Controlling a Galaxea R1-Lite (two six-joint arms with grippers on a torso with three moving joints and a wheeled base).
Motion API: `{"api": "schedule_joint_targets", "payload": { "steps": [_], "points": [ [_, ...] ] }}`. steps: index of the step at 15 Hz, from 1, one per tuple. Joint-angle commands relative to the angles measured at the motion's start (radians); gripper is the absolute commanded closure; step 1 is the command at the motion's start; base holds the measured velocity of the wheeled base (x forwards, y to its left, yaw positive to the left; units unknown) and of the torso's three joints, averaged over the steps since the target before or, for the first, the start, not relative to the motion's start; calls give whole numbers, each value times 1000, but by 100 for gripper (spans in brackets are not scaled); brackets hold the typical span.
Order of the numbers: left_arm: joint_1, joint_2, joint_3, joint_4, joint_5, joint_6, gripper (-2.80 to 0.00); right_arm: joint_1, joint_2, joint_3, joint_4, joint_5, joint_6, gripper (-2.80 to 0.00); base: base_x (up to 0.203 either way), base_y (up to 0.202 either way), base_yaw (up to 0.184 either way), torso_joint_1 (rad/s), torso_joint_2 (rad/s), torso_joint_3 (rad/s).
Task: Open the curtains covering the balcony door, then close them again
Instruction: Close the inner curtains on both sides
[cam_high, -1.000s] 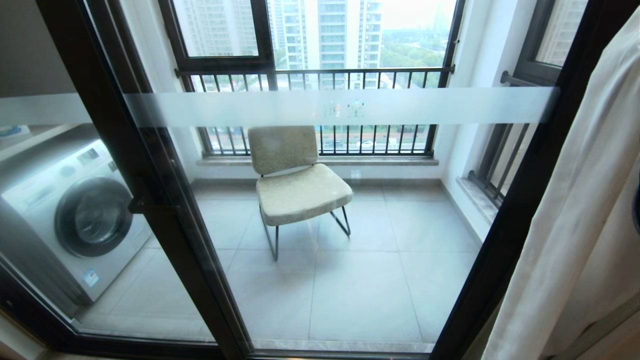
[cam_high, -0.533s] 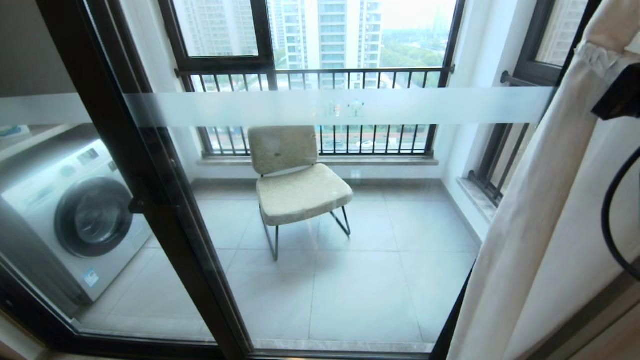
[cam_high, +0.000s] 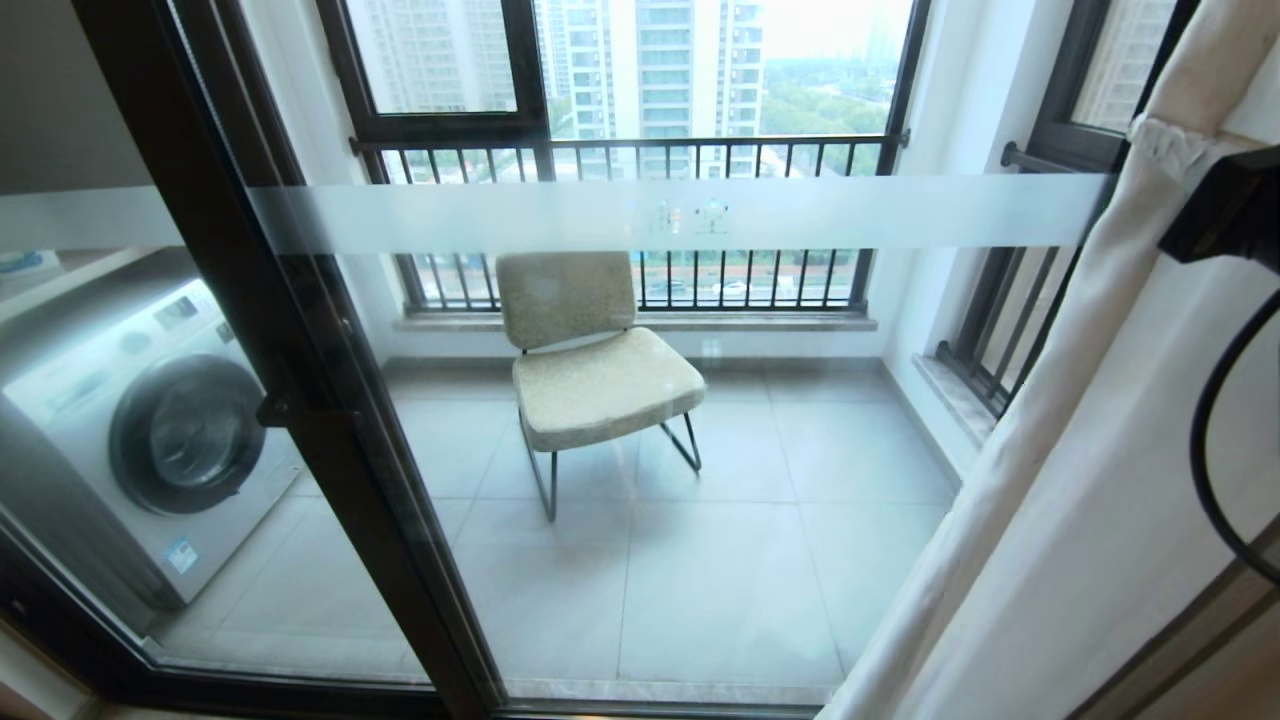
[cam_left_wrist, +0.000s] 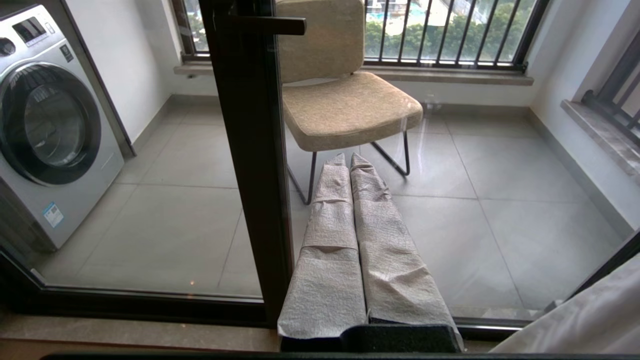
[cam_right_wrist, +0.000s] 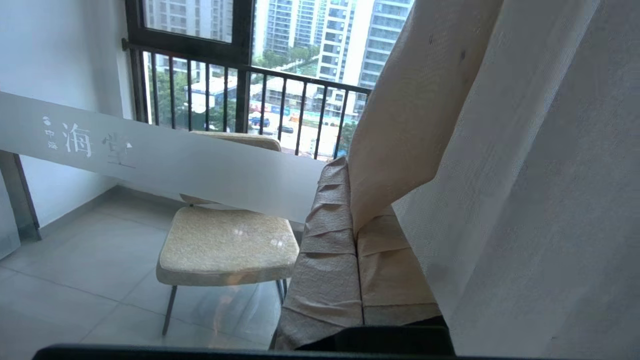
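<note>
You were looking through the balcony door, whose glass in thick black frames carried a frosted white band across it. The curtains hung bunched at the right edge of the head view, leaving most of the glass uncovered. Your right end effector was raised beside that fabric, its two padded fingers pressed together. The hemmed edge of the pale drape ran down into the seam between them, so it appeared pinched there, and a thin white sheer draped just beside it. In the head view only a black part of the right arm and a looping black cable showed against the cloth. Your left end effector sat low in front of the door's lower frame, fingers pressed together, holding nothing. Beyond the glass stood a beige chair on grey tiles, a washing machine at the left, and a barred railing.
</note>
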Motion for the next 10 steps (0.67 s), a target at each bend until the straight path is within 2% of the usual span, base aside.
{"api": "schedule_joint_targets", "payload": {
  "steps": [1,10],
  "points": [
    [0,0,0,0,0,0,0,1,-1,4,-3,-30,-1,0,0,0,0,0,0,0],
    [0,0,0,0,0,0,0,0,-10,29,-5,-33,2,0,0,0,0,0,0,0]
  ]
}}
